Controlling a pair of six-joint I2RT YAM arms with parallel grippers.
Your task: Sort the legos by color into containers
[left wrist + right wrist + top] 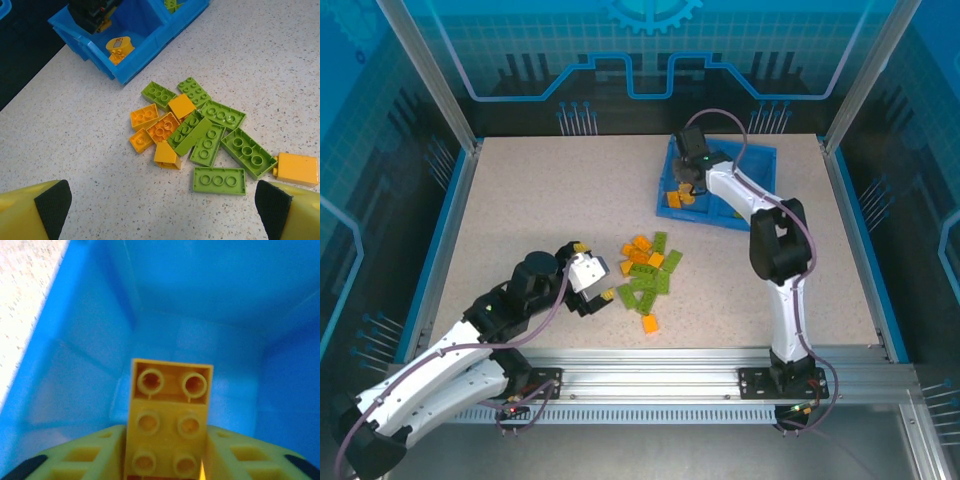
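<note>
A loose pile of orange and lime green legos [645,275] lies on the table's middle, seen close in the left wrist view [200,132]. My left gripper [596,269] hovers just left of the pile, open, with nothing between its fingers [162,210]. The blue tray [760,152] stands at the back right. My right gripper [688,185] reaches down into its left container, where orange legos [678,198] lie. In the right wrist view an orange lego [170,410] sits between the yellow fingers of my right gripper [167,460], which are opening above the blue floor [200,300].
One orange lego [649,323] lies apart at the pile's near edge. The tray's near wall [145,55] stands a short way beyond the pile. Bare speckled tabletop spreads left of the pile and along the right side. Metal frame posts rise at the back corners.
</note>
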